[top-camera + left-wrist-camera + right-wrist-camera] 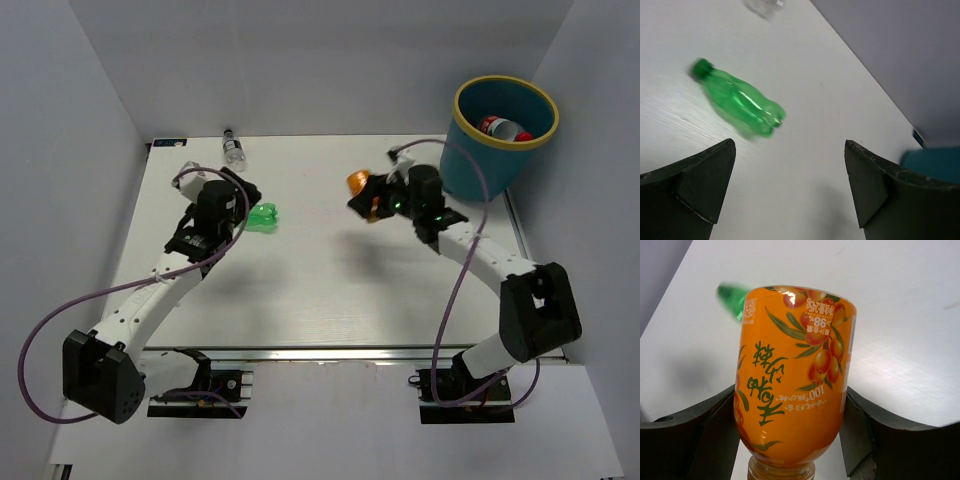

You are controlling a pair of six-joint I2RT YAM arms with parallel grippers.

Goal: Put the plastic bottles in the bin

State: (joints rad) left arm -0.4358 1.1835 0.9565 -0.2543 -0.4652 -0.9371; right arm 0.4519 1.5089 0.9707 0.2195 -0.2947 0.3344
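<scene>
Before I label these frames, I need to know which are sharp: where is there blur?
Left wrist: the green bottle is smeared, the clear bottle at the top edge a blur. Right wrist: the orange bottle shows crisp print, the green one behind it out of focus. Top external: sharp, with soft shadows.

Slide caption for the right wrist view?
Right tool clamps an orange bottle; green bottle lies on the table behind.

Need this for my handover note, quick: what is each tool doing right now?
Left tool: open, holding nothing; the green bottle lies loose ahead of it.
Right tool: closed on the orange bottle.
</scene>
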